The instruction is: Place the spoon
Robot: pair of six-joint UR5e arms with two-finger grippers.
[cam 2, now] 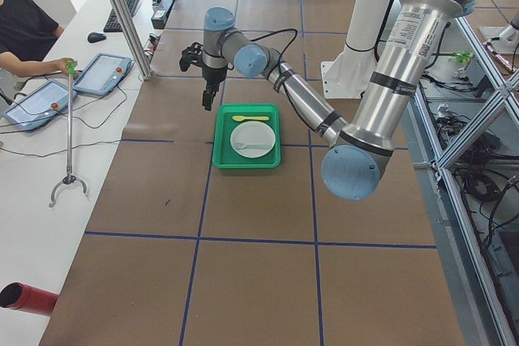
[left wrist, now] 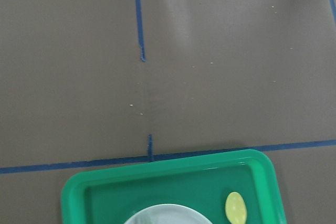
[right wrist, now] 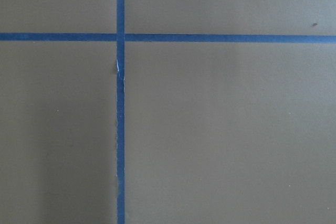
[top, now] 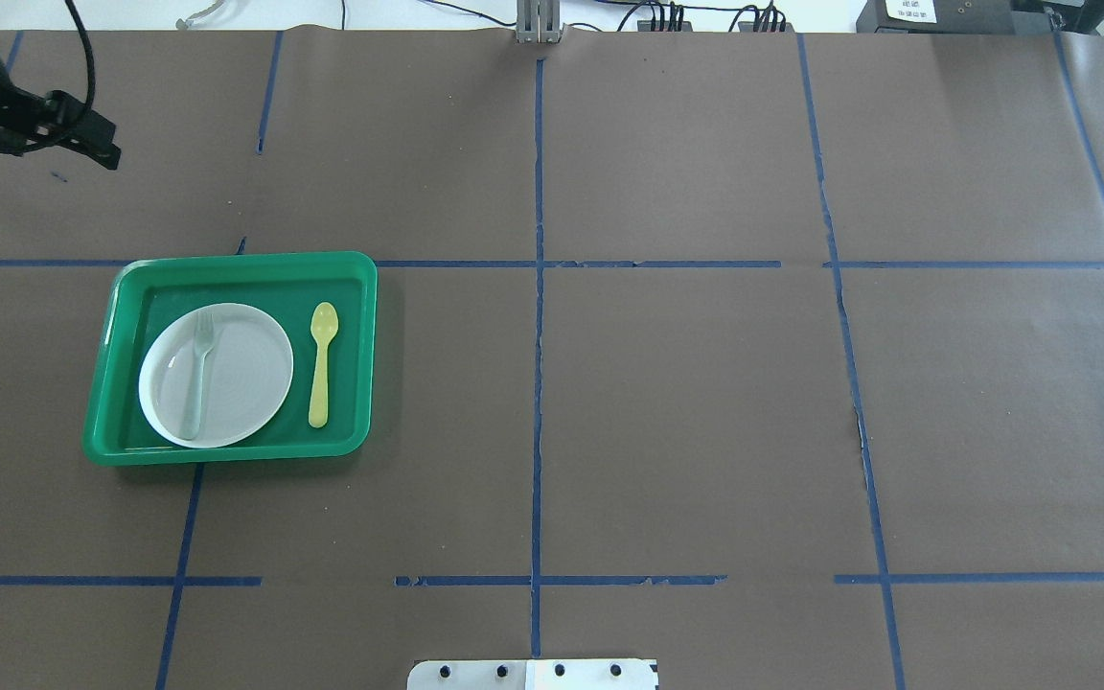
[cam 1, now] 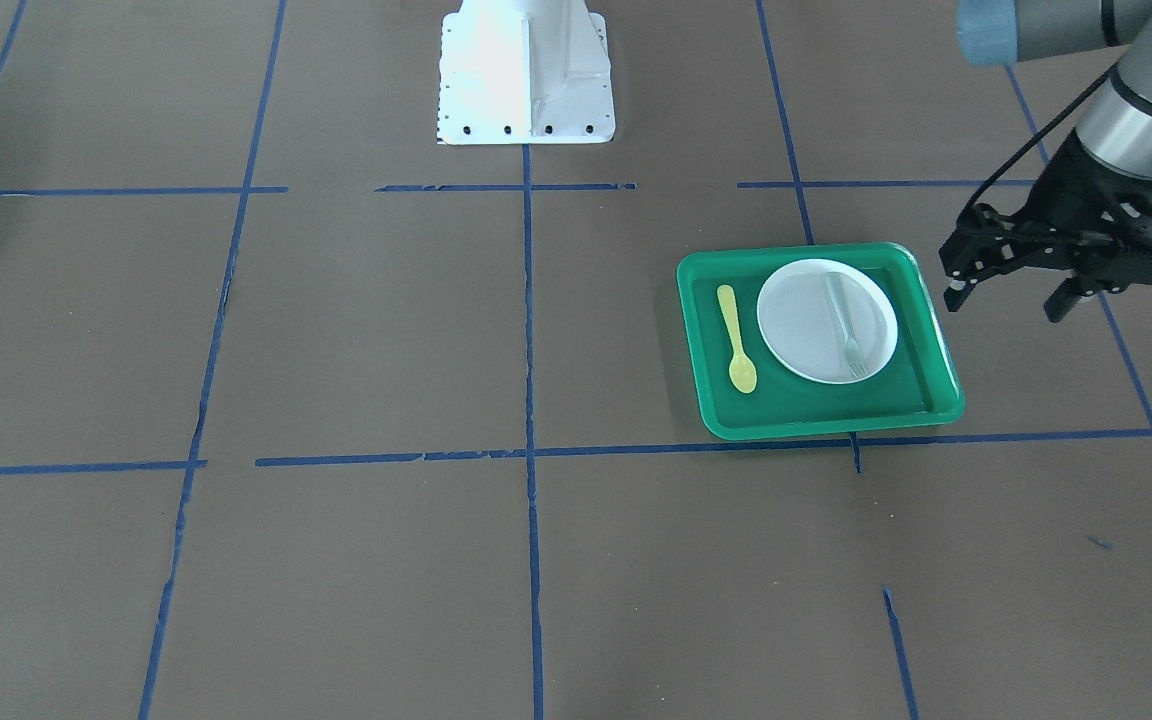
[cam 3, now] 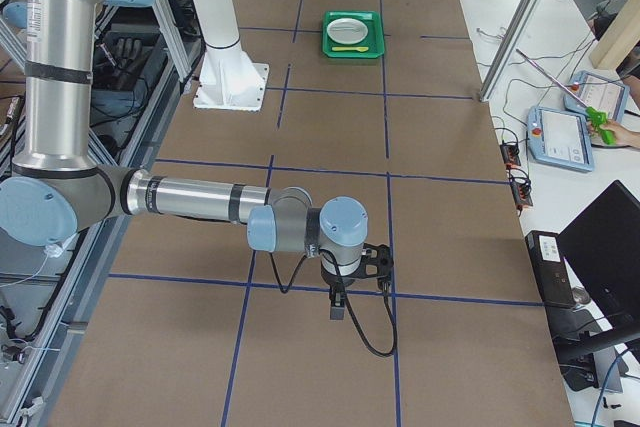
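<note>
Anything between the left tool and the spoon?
Nothing visible covers the spoon; it lies bare on the green tray floor. The white plate with the fork sits beside it, towards the left tool, which hovers open off the tray. A descent from above looks clear.

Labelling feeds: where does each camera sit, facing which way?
Front-facing: across table, facing white robot base; left hand.
Overhead: behind robot, above green plastic tray; left hand.
Exterior left: table's left end; left arm.
Exterior right: right end; right hand.
Left wrist: down at tray, yellow plastic spoon; no body.
Right wrist: down at taped table; no body.
Front-facing and overhead share tray, mirrored.
</note>
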